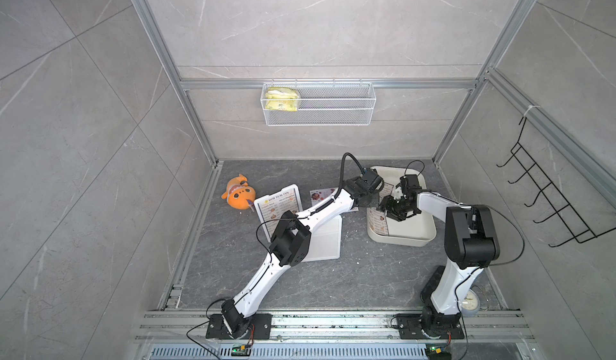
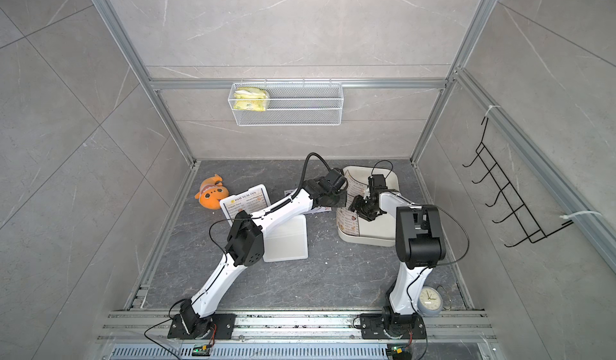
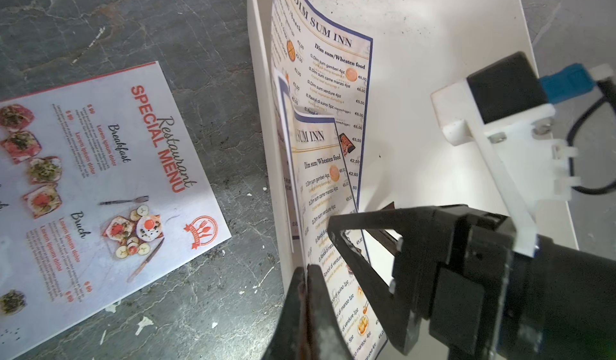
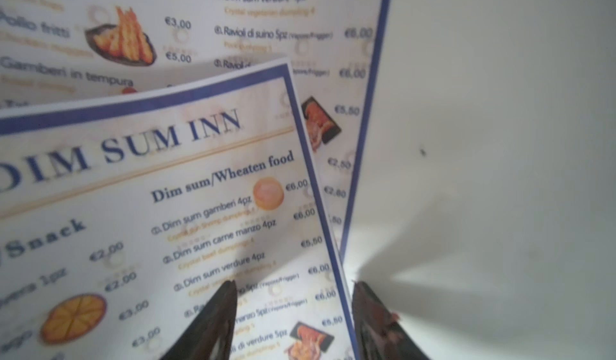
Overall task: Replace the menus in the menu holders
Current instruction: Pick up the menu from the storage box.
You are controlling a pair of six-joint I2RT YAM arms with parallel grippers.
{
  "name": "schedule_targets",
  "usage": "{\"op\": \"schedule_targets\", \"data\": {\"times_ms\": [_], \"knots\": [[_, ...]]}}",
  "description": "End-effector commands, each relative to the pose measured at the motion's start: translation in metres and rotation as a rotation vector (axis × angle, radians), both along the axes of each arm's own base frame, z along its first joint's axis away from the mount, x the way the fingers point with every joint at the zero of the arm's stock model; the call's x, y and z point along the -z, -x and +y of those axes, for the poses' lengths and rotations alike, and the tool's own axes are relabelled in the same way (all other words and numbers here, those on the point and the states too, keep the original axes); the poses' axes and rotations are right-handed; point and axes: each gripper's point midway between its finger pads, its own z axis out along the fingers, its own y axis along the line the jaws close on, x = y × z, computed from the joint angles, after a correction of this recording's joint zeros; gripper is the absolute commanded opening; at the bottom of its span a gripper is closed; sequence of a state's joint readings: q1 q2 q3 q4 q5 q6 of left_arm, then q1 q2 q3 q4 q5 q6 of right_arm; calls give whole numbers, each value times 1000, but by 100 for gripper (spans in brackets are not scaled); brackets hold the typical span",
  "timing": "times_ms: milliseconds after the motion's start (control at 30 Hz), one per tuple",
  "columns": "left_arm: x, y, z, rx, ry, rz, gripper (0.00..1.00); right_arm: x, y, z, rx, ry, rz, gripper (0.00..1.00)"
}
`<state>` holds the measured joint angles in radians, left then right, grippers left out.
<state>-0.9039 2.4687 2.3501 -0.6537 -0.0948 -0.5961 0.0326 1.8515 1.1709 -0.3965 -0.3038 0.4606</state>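
2 menus (image 3: 336,61) in tray (image 3: 433,41) read "DIM SUM INN".

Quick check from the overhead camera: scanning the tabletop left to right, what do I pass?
In a top view: orange plush toy → menu holder with the Dim Sum Inn menu → blank white menu holder → cream tray → clock.

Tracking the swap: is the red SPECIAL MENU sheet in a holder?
Out: the red-headed SPECIAL MENU paper sheet lies flat on the dark stone table, unframed.
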Motion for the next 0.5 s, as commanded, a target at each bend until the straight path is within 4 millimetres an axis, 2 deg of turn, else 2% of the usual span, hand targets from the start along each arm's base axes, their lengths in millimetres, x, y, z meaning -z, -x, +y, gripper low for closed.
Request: {"op": "schedule_targets", "data": {"times_ms": [0,33,67,133,267,333,467], "knots": [[-90,13,-13,120,85,-171,0,-45,5,-24,65,132,-120,63],[-93,19,-18,160,63,-208,0,-60,7,-31,79,169,-167,65],[-122,27,-18,199,71,-277,0,-74,8,-37,89,196,-210,66],[-148,40,-21,265,25,-397,0,-105,13,-49,120,247,-298,71],[-192,66,-21,391,-4,-577,0,-159,25,-54,138,268,-453,84],[-213,75,-13,421,-14,-659,0,-182,31,-52,128,256,-526,91],[-252,90,21,461,-50,-813,0,-221,43,-33,46,178,-666,91]]}}
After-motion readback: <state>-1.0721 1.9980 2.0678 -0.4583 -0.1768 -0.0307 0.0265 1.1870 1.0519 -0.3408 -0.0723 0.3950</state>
